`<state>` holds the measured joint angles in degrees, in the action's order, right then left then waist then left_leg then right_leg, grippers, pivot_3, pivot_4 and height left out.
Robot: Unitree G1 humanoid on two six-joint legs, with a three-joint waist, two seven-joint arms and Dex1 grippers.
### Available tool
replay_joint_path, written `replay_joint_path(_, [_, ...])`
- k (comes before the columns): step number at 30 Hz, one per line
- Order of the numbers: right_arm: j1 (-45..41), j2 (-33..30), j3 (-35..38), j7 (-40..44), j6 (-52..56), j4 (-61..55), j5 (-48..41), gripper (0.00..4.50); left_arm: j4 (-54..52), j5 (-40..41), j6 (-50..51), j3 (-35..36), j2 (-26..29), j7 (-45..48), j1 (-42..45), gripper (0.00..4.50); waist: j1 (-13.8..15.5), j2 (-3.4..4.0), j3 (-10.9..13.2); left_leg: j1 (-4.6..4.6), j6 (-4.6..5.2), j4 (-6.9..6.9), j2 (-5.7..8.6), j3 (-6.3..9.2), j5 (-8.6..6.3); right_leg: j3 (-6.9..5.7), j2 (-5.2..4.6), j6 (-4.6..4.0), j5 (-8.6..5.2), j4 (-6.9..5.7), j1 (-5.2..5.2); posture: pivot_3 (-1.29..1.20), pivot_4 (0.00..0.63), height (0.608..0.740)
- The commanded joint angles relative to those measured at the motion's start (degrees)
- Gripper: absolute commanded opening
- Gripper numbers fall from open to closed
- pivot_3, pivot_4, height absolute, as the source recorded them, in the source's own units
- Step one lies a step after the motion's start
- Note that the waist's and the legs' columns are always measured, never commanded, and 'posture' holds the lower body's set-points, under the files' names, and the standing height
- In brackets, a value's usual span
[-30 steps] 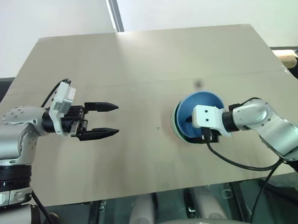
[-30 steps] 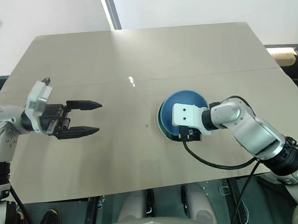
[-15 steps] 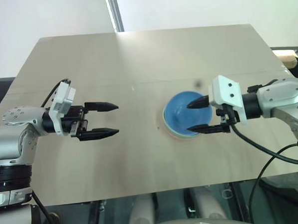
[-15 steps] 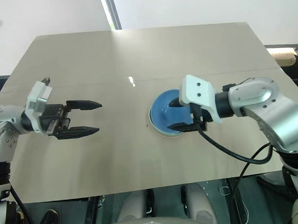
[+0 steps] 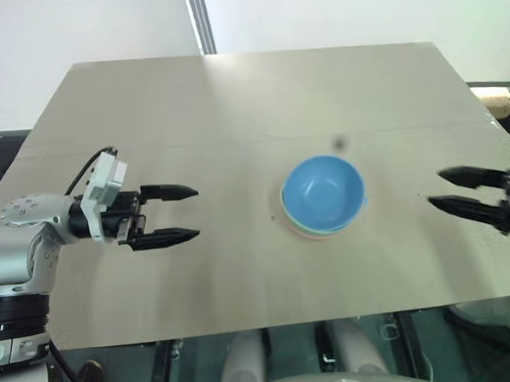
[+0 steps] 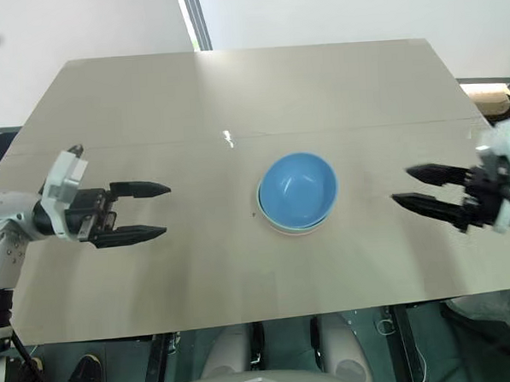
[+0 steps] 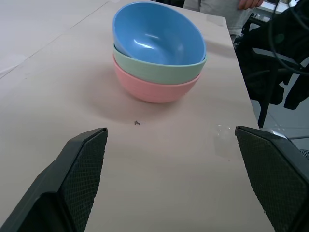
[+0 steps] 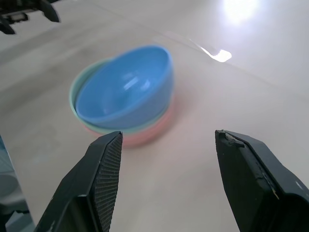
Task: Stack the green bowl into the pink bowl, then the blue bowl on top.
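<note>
While the three bowls sit nested near the middle of the table (image 5: pixel 233 98), both grippers stand off to either side of them. From the head views, the stack lies at about 3 o'clock from the left gripper (image 5: pixel 181 214) and at about 9 o'clock from the right gripper (image 6: pixel 419 188), well apart from each and roughly between the two.

At the bottom of the stack is the pink bowl (image 7: pixel 154 90), resting on the table; the green bowl (image 7: pixel 159 70) sits inside it, with only its rim band showing, and the blue bowl (image 7: pixel 155 35) sits on top (tipped a little rather than lying level, its rim higher on one side in both wrist views).

Seen from the left wrist, the left fingers (image 7: pixel 82 169) stand wide apart, with bare table between them and the stack beyond their tips. Nothing is held, and they touch nothing.

Seen from the right wrist, the right fingers (image 8: pixel 104 179) are also spread wide, framing the stack from its other side; the bowls lie past the tips and clear of them. This gripper is empty too, touching neither bowl nor table as far as can be seen.

A small dark speck (image 7: pixel 137 123) marks the table just in front of the pink bowl, on the left gripper's side.
</note>
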<state>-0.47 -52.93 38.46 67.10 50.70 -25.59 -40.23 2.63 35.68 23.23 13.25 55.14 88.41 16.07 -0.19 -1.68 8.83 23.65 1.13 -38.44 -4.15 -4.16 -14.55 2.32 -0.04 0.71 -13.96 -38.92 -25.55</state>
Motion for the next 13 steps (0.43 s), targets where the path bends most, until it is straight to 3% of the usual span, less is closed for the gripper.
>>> replay_joint_path(1, [2.1,-1.8,6.6,2.1,-3.5,0.6,-1.2,3.36,-1.7,0.9,-1.0,2.9,1.5,0.3,-0.7,4.48,-0.3,0.00,0.0,-0.03,0.00,-0.01,0.00,0.00,0.00,0.00,0.00,0.01,0.00,0.00,0.03,0.00,0.150,0.740])
replay_joint_path(13, [7.8,-1.4,6.7,2.5,-7.9,-0.7,-3.6,3.36,-1.2,0.5,-3.2,3.3,3.1,2.8,-3.3,4.48,-0.5,-0.01,0.0,-0.71,-0.01,0.09,0.00,-0.07,-0.01,0.05,-0.03,0.20,-0.13,0.07,0.66,0.00,0.150,0.740])
